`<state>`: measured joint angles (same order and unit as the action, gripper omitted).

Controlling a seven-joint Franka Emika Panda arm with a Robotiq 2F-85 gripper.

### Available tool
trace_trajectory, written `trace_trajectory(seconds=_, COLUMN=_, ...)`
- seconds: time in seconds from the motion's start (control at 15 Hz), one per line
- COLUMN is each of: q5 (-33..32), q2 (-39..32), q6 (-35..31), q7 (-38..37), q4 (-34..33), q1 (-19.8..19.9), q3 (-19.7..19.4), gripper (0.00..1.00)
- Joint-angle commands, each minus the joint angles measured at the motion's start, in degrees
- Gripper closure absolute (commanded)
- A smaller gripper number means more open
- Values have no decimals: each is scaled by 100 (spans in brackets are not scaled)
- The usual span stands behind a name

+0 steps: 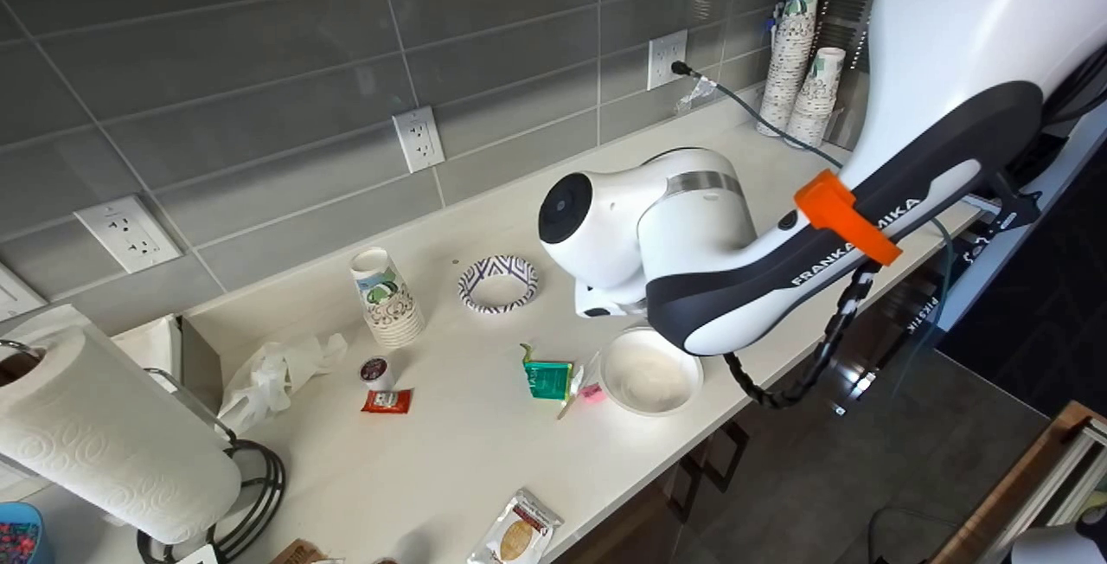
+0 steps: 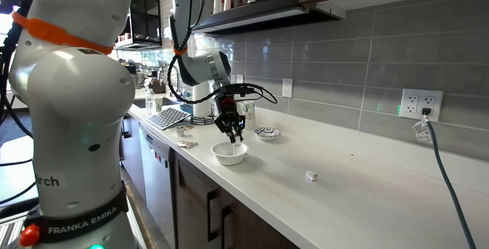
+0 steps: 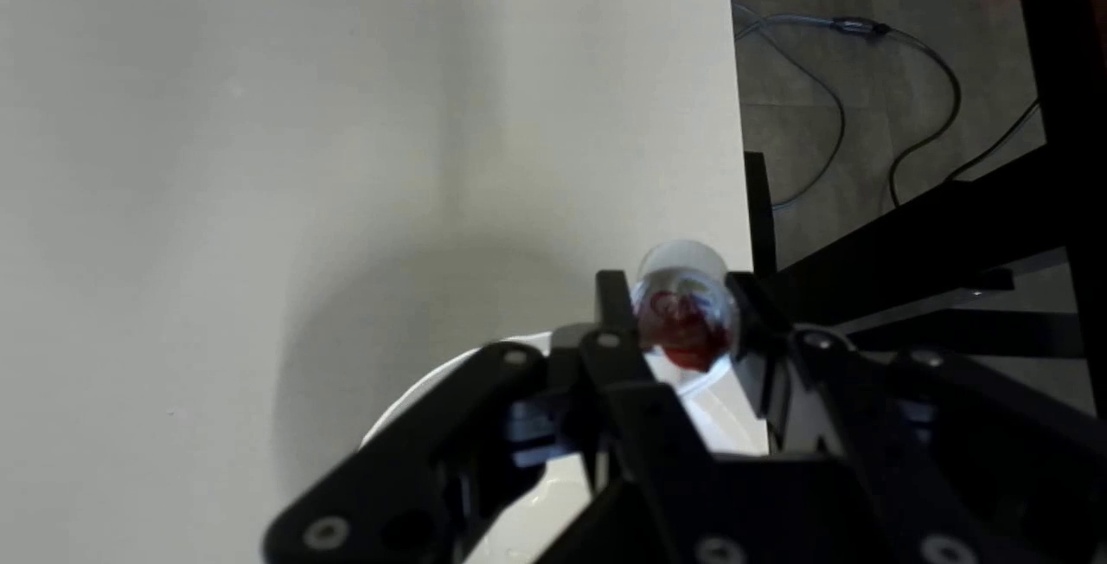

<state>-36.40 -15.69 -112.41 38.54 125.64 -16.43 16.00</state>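
My gripper (image 3: 679, 300) is shut on a small round see-through container (image 3: 687, 317) with a pale end and dark red marks, pinched between both fingertips. What exactly it is, the blur leaves unclear. In an exterior view the gripper (image 2: 237, 139) points down just above a white bowl (image 2: 225, 159). A thin pale streak shows under the jaws inside that bowl; whether it is liquid I cannot tell. The bowl (image 3: 540, 499) lies partly behind the fingers in the wrist view. From the other side the arm covers the gripper, with the bowl (image 1: 653, 408) near the counter's edge.
Beside the bowl lie a green tea packet (image 1: 549, 380) and a pink scrap (image 1: 592, 393). Farther back stand a patterned bowl (image 1: 497, 309) and stacked paper cups (image 1: 389, 304). A small pod (image 1: 376, 374), red packet (image 1: 387, 401) and paper towel roll (image 1: 112, 434) occupy the far end.
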Motion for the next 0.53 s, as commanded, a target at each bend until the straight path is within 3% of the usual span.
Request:
trace_trajectory(seconds=0.0, q5=-144, q2=-120, q6=227, q7=58, q4=-139, q1=-61, q3=49, gripper=69)
trace_trajectory(seconds=0.47, q5=-176, q2=-127, q6=269, q7=151, q4=-174, q1=-86, q3=69, gripper=69)
